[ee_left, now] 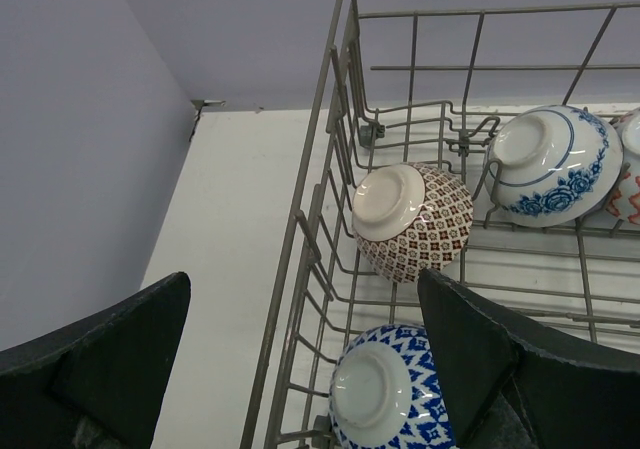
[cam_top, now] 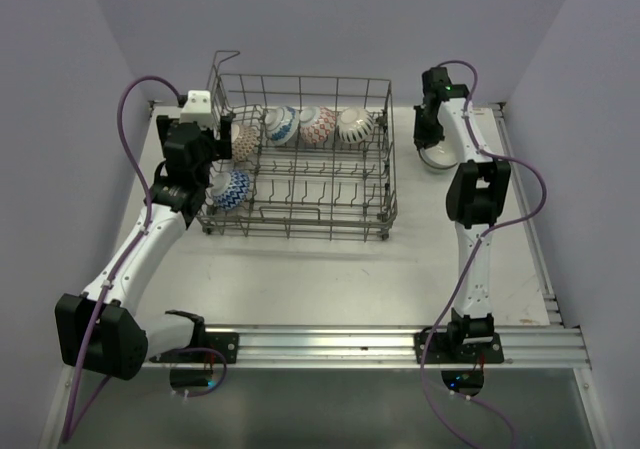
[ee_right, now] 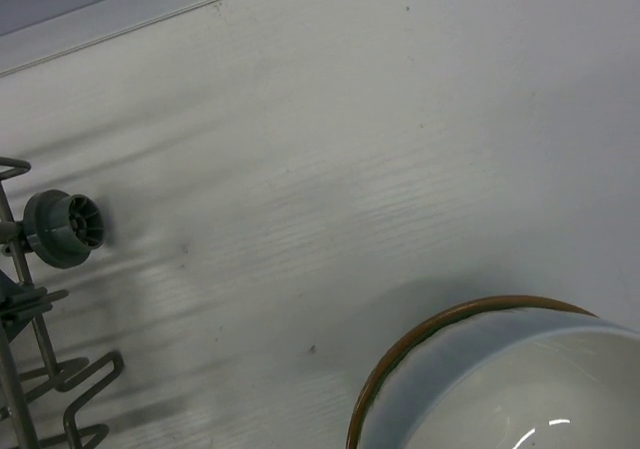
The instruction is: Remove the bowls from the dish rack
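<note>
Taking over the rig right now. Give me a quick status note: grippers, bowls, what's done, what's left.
The left gripper is open and empty, straddling the left wall of the rack by the blue bowl.
The right gripper is at the white bowl, on or just above the table right of the rack; grip unclear.
Also racked: brown bowl, floral bowl, zigzag bowl, striped bowl.
Done: one bowl out. Left: five.

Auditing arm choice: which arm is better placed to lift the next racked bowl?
Left: left gripper hangs open by the dish rack's blue bowl; right gripper is outside, by a white bowl.
</note>
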Motion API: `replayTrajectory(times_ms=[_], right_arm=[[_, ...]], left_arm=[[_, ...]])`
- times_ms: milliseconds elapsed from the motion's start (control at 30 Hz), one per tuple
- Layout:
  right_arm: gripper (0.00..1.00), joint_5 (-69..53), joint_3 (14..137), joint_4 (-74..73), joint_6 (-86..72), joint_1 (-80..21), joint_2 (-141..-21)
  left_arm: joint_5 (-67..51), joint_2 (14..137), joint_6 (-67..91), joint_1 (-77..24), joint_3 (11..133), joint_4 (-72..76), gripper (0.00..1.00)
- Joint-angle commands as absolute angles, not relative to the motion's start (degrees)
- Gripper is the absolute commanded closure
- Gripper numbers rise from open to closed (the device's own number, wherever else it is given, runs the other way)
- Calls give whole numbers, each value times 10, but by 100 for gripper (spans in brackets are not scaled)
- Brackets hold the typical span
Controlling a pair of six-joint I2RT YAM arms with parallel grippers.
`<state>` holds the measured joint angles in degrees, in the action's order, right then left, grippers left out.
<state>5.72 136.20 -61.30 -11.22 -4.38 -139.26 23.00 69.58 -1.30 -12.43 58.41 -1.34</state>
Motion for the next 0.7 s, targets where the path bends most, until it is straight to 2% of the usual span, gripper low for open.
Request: replayTrajectory(times_ms=[0, 33, 133, 300, 500, 567, 667], right_arm=[[76, 74, 1390, -630, -99, -44, -1383], [75, 69, 1391, -631, -99, -44, -1382], [55, 62, 1396, -635, -109, -45, -1364], [35, 45, 1445, -648, -132, -45, -1331], [29, 39, 1418, -625, -159, -47, -1234], [28, 34, 1386, -576, -170, -54, -1196], [25, 2, 1270, -453, -191, -87, -1113]], left_arm=[[234, 685, -14, -120, 612, 1, 0], [234, 685, -13, -120, 612, 1, 0], [232, 686, -13, -120, 612, -18, 0], [231, 686, -14, -120, 613, -19, 0], [223, 687, -11, -120, 613, -21, 0], [221, 688, -10, -120, 614, -22, 0], [219, 689, -9, -120, 614, -23, 0]])
